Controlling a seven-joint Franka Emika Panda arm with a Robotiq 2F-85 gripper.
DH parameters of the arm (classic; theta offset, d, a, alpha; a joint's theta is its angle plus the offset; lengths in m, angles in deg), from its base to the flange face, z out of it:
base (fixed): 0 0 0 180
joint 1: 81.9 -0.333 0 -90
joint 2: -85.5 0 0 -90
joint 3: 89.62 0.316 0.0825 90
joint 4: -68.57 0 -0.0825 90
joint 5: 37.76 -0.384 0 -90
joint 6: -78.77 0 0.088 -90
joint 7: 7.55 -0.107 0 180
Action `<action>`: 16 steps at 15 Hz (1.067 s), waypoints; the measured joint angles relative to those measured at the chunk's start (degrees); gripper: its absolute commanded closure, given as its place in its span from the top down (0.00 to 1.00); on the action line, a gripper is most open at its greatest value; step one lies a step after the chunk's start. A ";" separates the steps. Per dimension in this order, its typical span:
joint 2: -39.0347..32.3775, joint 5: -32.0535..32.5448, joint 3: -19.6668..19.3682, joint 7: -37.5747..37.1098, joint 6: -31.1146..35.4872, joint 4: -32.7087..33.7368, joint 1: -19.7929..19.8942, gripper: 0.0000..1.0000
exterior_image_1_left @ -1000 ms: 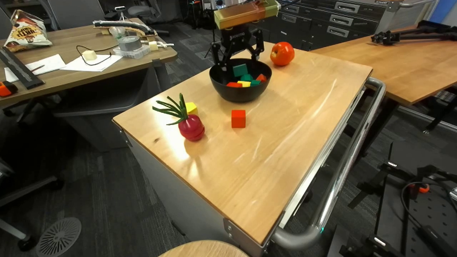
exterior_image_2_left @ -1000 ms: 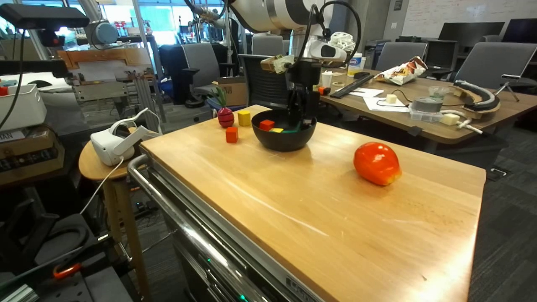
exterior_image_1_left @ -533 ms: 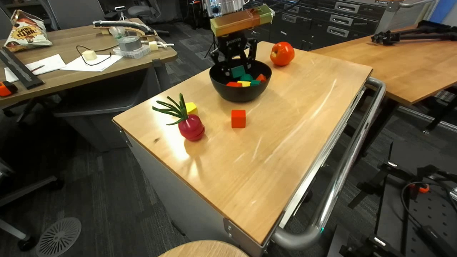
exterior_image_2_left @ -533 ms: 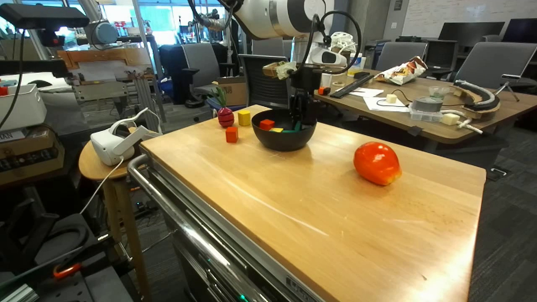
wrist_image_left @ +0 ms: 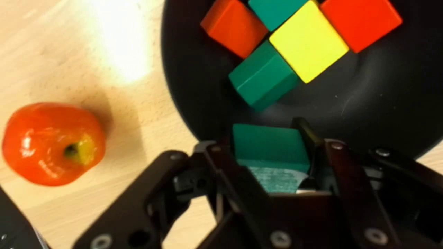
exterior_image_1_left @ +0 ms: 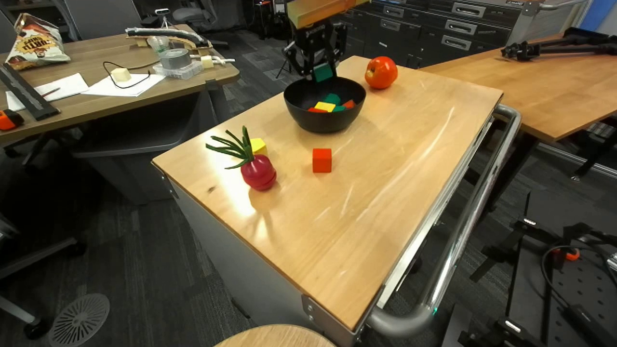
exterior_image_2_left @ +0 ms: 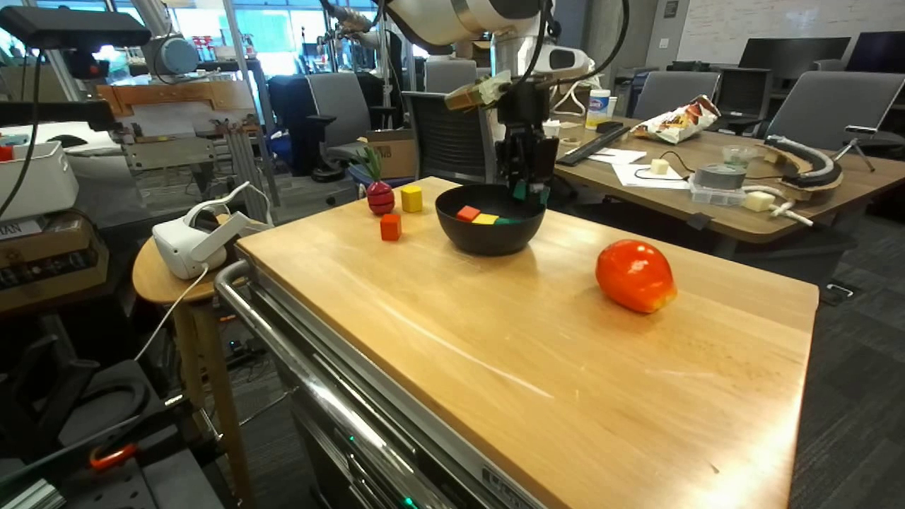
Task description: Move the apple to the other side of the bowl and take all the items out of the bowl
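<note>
1. A green block [wrist_image_left: 271,147] is clamped between the jaws and held at the edge of the bowl [exterior_image_1_left: 324,123], the far edge in an exterior view; whether the bowl is touched cannot be told.
2. Inside the bowl, two red blocks [wrist_image_left: 361,22], a yellow block [wrist_image_left: 309,41] and two more green blocks [wrist_image_left: 264,74] are seen.
3. On the counter [exterior_image_2_left: 537,353], the apple [exterior_image_2_left: 635,276] is placed apart from the bowl; on the bowl's opposite side, a red cube [exterior_image_1_left: 322,160], a yellow cube [exterior_image_2_left: 411,199] and a toy vegetable [exterior_image_1_left: 259,173] are placed.
4. To be set beside these, the green block would likely need to be carried across the bowl, so clearance over the edge is judged decisive; its long axis cannot be made out.
5. The jaws are pointed downward with a slight lean; the arm [exterior_image_2_left: 452,18] is held above and behind the bowl in an exterior view.
</note>
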 measured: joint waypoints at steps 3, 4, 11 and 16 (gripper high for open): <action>6.95 5.62 -0.09 2.42 0.07 -4.63 -0.61 0.23; 9.87 6.78 -0.08 3.09 0.20 -7.17 -0.64 0.23; 25.91 0.69 -0.09 2.86 5.92 -28.52 2.71 0.23; 31.76 -7.73 -0.34 0.74 17.38 -45.77 6.86 0.23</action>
